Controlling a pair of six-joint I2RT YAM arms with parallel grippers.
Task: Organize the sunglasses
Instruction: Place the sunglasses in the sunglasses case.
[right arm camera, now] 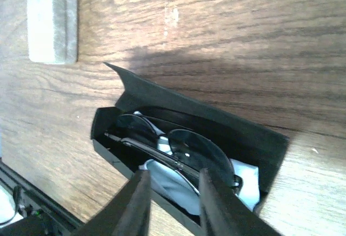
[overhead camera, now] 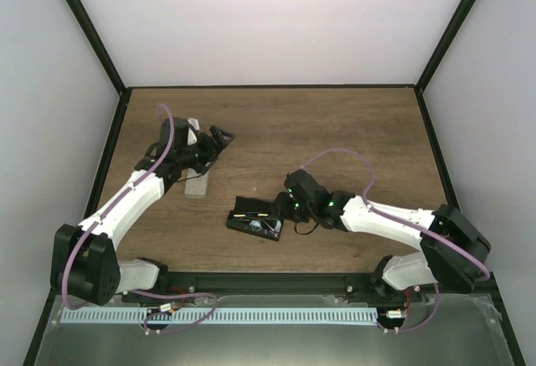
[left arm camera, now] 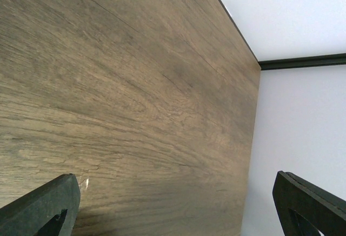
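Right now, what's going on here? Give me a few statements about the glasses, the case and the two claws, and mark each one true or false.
1. The black case stands open with sunglasses inside. True.
2. The left gripper holds a pair of sunglasses. False: it is wide open, with only bare table in front of it.
3. The sunglasses lie on a light cloth. True.
4. The right gripper is far away from the black case. False: it is right at the case, over the sunglasses.
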